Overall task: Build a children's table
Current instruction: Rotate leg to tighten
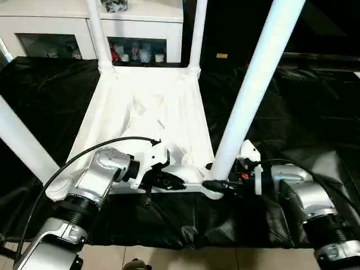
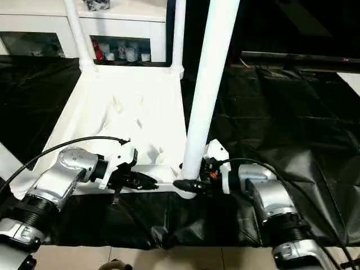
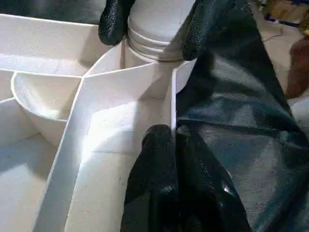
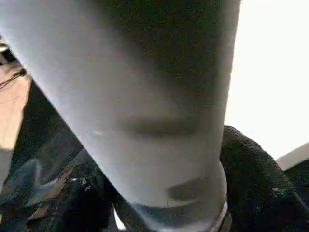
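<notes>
Lying upside down on the black-covered table (image 1: 292, 95), the children's table (image 1: 146, 107) shows its ribbed underside, with all four white legs rising from the corner sockets. Two far legs (image 1: 97, 31) stand at the back corners by a white cabinet (image 1: 56, 28) whose glass-fronted shelves hold small items. A third leg (image 1: 22, 143) slants up at the near corner on the robot's left. The near right leg (image 1: 256, 84) rises tall from its socket at the front corner.

The left pincer (image 1: 169, 181) is pressed together and rests on the near rim of the upturned top, its black fingers (image 3: 164, 183) closed on the white outer wall, one on the inside and one on the cloth side, as the left wrist view shows. Beyond them in that view, the other arm's two black fingers (image 3: 113, 21) sit on either side of the leg's base.

The right pincer (image 1: 216, 184) reaches in from the robot's right at the bottom of the near right leg, its jaws spread around the tube just above the socket. In the right wrist view the leg (image 4: 145, 96) passes between the dark fingers (image 4: 251, 169); whether they press on it or merely flank it I cannot tell.
</notes>
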Robot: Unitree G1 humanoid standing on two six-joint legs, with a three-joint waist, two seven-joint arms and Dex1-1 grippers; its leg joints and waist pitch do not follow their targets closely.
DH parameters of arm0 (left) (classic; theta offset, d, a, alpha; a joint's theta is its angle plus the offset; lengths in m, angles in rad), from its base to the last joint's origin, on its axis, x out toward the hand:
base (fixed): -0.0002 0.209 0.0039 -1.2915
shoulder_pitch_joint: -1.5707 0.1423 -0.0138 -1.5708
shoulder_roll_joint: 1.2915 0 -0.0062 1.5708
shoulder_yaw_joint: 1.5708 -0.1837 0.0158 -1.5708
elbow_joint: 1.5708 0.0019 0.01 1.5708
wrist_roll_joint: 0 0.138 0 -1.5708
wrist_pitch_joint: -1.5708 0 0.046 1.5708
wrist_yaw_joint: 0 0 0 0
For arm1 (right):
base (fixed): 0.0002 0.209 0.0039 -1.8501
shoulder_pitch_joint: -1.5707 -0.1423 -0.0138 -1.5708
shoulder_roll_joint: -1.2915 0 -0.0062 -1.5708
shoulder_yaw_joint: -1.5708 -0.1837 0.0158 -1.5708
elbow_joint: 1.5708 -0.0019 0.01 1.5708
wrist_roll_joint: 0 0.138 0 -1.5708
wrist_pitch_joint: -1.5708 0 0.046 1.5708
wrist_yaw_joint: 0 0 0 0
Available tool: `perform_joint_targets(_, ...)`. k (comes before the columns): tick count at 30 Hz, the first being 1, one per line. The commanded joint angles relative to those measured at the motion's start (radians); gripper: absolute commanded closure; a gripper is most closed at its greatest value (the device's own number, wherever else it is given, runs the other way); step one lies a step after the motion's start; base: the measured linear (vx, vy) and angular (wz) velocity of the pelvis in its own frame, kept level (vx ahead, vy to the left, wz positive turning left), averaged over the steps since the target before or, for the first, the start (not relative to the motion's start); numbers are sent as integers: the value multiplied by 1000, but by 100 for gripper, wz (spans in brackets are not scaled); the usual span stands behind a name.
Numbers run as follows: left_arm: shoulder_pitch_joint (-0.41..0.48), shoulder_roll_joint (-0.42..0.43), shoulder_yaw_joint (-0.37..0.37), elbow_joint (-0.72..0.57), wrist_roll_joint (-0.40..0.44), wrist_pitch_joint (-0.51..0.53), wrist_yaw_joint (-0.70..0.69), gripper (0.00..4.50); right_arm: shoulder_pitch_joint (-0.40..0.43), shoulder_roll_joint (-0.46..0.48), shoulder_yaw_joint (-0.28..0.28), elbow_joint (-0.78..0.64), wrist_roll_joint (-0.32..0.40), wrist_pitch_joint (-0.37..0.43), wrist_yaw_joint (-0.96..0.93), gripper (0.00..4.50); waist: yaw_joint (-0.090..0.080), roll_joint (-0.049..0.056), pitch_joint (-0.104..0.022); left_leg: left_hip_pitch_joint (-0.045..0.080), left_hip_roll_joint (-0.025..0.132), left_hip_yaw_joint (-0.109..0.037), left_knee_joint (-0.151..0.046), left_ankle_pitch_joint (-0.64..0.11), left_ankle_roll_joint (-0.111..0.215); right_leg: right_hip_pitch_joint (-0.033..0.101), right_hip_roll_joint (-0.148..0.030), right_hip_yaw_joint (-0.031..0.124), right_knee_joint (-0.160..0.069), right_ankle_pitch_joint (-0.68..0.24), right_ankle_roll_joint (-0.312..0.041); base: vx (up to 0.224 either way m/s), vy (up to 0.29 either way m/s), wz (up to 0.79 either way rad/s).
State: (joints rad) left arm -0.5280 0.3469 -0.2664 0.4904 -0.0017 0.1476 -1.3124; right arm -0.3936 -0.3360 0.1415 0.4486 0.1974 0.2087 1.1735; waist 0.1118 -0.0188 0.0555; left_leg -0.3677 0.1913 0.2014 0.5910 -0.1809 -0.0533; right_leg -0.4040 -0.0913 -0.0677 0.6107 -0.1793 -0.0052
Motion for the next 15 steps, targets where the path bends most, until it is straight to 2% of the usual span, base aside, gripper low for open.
perform_joint_targets(1,-38,-63,-6,1,2,-5,79,450,-6,70,23,21,-12,-23,-87,185,-4,-11,-57,16,47,-24,-78,-259,13,35,-70,48,-88,-377,-184,0,0,0)
perform_joint_targets(3,-51,-106,12,23,26,-2,195,450,-15,133,-16,81,-53,-47,-284,185,-11,-9,-55,19,47,-28,-82,-293,-11,31,-71,46,-96,-432,-167,0,0,0)
perform_joint_targets(5,-65,-146,18,44,49,4,295,450,-25,188,-49,120,-70,-38,-435,185,-30,-11,-54,20,43,-36,-86,-347,-36,32,-71,40,-104,-512,-133,0,0,0)
perform_joint_targets(7,-73,-176,21,50,52,20,341,450,-33,230,-72,141,-78,-26,-540,185,-36,-9,-54,17,44,-38,-88,-346,-37,32,-72,42,-105,-509,-126,0,0,0)
perform_joint_targets(9,-79,-192,21,56,54,26,367,450,-35,253,-77,145,-80,-25,-573,185,-40,-13,-54,22,40,-36,-85,-359,-28,26,-72,42,-113,-537,-113,0,0,0)
perform_joint_targets(11,-87,-221,14,65,60,31,391,450,-35,298,-75,138,-79,-33,-601,185,-43,-12,-54,22,40,-35,-84,-357,-20,23,-69,44,-115,-526,-112,0,0,0)
perform_joint_targets(13,-88,-227,4,60,62,29,372,450,-31,318,-71,124,-73,-58,-588,129,-43,-3,-56,18,41,-36,-86,-349,-15,28,-69,45,-110,-482,-122,0,0,0)
perform_joint_targets(15,-90,-221,-4,59,65,22,352,450,-35,321,-76,123,-67,-62,-588,113,-45,-5,-57,17,42,-34,-87,-343,-14,28,-65,46,-106,-439,-135,0,0,0)
